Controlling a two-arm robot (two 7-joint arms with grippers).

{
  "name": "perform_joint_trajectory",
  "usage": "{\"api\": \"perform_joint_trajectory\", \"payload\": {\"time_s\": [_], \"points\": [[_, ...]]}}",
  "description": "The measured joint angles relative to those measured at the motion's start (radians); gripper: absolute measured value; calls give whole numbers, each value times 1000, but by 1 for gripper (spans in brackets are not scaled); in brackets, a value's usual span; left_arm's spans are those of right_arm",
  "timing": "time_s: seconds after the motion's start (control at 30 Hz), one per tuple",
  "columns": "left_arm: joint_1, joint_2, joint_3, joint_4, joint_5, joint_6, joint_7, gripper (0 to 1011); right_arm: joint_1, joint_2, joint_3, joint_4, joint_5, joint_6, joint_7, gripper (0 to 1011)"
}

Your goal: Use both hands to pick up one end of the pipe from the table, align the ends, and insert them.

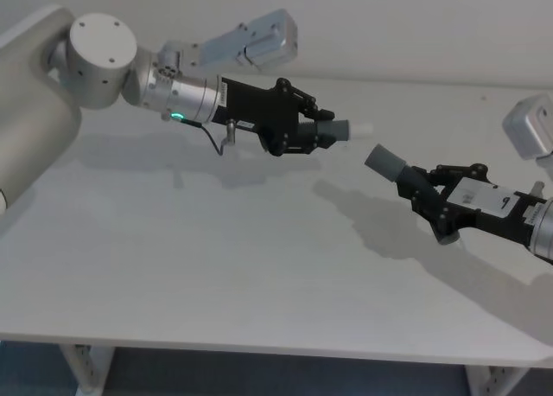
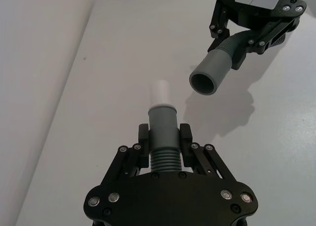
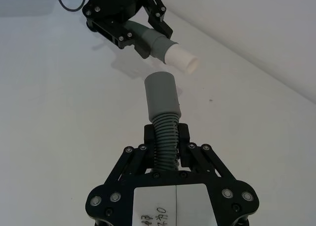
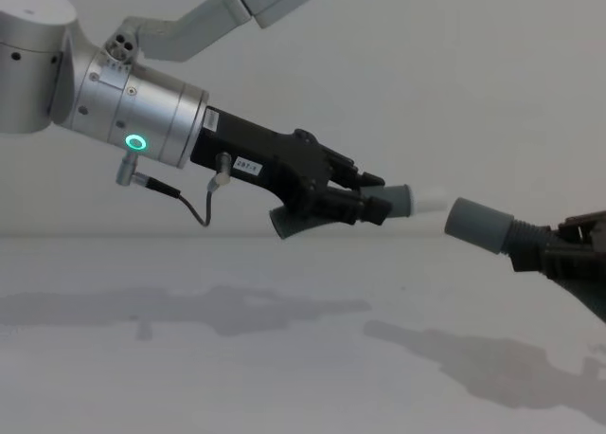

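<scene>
There are 2 pipe pieces [image 1: 342, 130] [image 1: 386, 162], 2 grippers [image 1: 318, 133] [image 1: 422, 197] and 1 table [image 1: 216, 275].

Whitish tip [image 4: 431, 202] faces grey socket [image 4: 476, 225] — centre right, apart.
Left gripper [image 4: 365, 199] clamps the tipped piece [image 4: 400, 203]; right gripper [image 4: 570, 251], right edge, clamps the socket piece [image 4: 519, 236].

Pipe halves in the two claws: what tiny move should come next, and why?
Probably the right black claw should tilt and nudge its wide grey socket into line with the narrow whitish tip held by the left black claw: a small gap separates them, and the socket sits lower, angled off-axis.
</scene>
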Motion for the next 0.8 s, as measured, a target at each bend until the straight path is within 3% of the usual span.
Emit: {"api": "perform_joint_trajectory", "payload": {"time_s": [0.8], "points": [[-3,-3,17,14,-23,-2,-1,348,19,0,-28,27,-10,-7,-37,262]]}}
